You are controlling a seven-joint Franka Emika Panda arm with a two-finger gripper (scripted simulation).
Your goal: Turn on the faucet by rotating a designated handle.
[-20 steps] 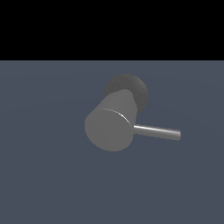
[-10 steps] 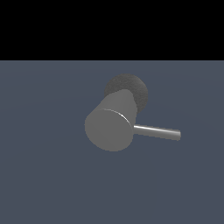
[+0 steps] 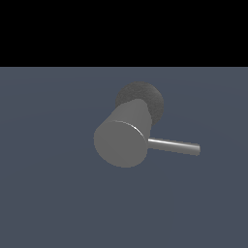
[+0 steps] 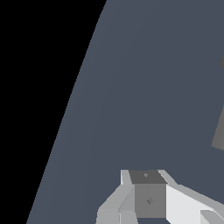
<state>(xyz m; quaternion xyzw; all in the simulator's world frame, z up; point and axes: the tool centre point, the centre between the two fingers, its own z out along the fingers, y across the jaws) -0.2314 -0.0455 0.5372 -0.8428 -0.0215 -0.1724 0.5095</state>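
The faucet (image 3: 123, 138) is a thick grey cylinder lying on its side with its flat round end toward the exterior view's camera. Its darker rough round base (image 3: 145, 99) sits behind it. The handle (image 3: 174, 146) is a thin shiny metal rod that sticks out toward the exterior view's right. My gripper (image 4: 141, 176) shows only in the wrist view, over the bare floor. Its fingers (image 4: 149, 199) stand together with no gap showing and hold nothing. A grey sliver (image 4: 218, 133) at the edge of the wrist view may be the faucet. The gripper is out of the exterior view.
The faucet stands on a flat blue-grey floor (image 3: 48, 193) that ends against black at the back. In the wrist view the floor (image 4: 144, 87) ends in a slanted edge against black.
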